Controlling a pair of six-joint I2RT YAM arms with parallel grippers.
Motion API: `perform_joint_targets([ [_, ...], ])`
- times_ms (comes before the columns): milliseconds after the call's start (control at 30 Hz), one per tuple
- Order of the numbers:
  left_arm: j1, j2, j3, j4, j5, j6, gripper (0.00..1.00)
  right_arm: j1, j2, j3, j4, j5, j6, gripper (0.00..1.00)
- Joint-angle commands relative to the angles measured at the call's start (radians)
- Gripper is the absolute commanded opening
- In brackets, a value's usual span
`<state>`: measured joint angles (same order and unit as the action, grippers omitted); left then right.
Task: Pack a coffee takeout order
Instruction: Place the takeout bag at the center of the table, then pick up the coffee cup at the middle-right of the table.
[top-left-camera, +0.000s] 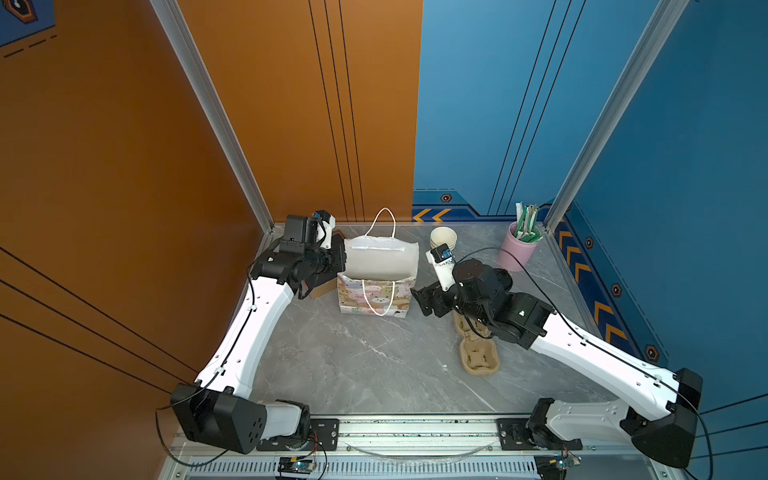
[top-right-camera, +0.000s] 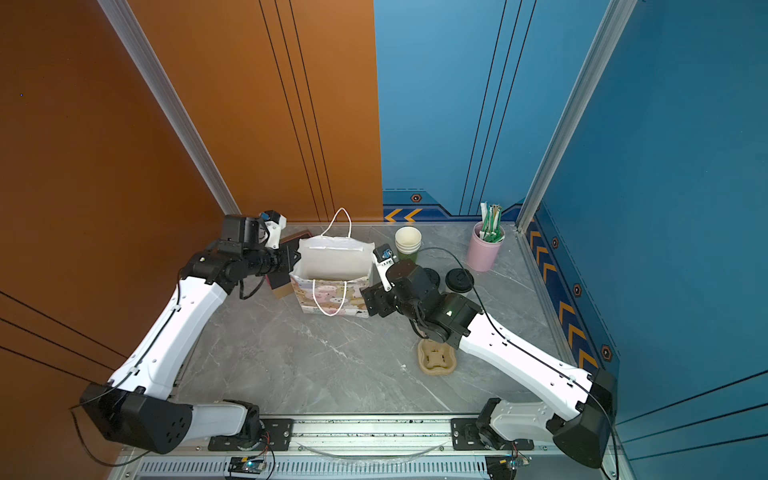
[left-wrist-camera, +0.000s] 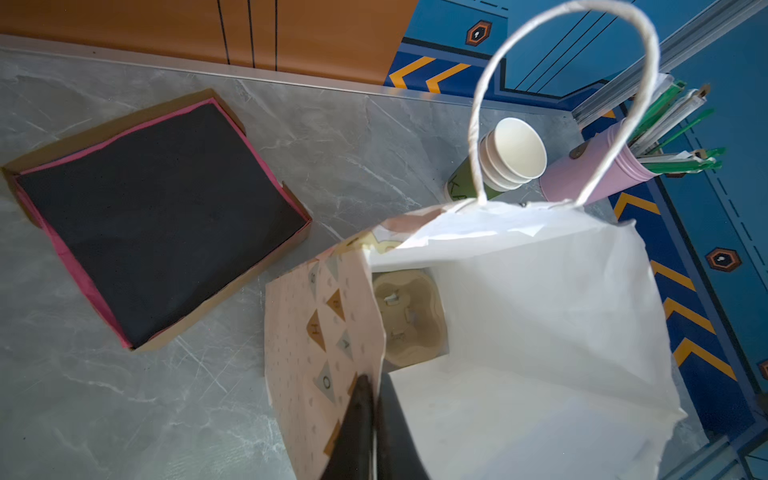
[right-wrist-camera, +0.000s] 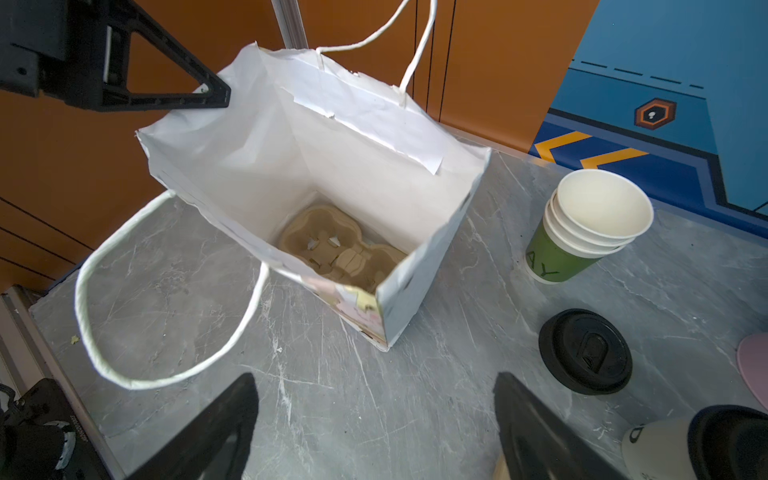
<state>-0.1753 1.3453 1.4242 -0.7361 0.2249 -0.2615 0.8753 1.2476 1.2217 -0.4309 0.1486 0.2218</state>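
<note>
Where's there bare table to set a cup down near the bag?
Widest bare patch: the tabletop between the paper bag and the base rail, with the cup carriers on its right. Crowded: back right, with the cup stack, loose black lid and pink straw holder. Left of the bag sits the napkin tray.

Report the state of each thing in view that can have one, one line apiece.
paper bag, upright, mouth open.
cup carrier, flat on the bag's floor.
left gripper, shut on the bag's rim.
right gripper, open, empty.
cup stack, upright, lidless.
lidded cup, lid on, not yet packed.
loose lid, lying flat, on no cup.
black napkin, lying flat, not yet packed.
pink holder, upright, straws standing in it.
</note>
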Motion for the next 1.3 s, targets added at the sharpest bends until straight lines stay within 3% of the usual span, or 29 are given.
perform_joint_targets([
  [0, 0.020, 0.011, 0.020, -0.047, -0.009, 0.011, 0.14, -0.024, 0.006, 0.022, -0.067, -0.031, 0.024, 0.90],
  [100, 0.037, 0.007, 0.015, -0.059, -0.013, 0.024, 0.22, -0.058, 0.031, 0.069, -0.141, -0.026, 0.023, 0.91],
  [300, 0.068, -0.017, 0.024, -0.071, -0.002, 0.056, 0.49, -0.140, 0.063, 0.144, -0.291, 0.019, 0.019, 0.93],
  [500, 0.072, -0.057, 0.037, -0.070, 0.007, 0.090, 0.71, -0.308, 0.101, 0.209, -0.455, 0.059, 0.031, 0.99],
  [700, 0.070, -0.108, 0.013, -0.070, 0.005, 0.123, 0.85, -0.457, 0.185, 0.256, -0.561, 0.076, 0.004, 1.00],
  [767, 0.070, -0.119, -0.001, -0.069, 0.002, 0.134, 0.95, -0.503, 0.224, 0.269, -0.578, 0.057, -0.009, 1.00],
  [900, 0.064, -0.137, -0.019, -0.064, 0.007, 0.161, 1.00, -0.575, 0.294, 0.293, -0.593, 0.039, -0.034, 1.00],
  [1267, 0.060, -0.228, -0.142, 0.080, -0.011, 0.208, 0.98, -0.687, 0.463, 0.366, -0.603, -0.037, -0.083, 1.00],
])
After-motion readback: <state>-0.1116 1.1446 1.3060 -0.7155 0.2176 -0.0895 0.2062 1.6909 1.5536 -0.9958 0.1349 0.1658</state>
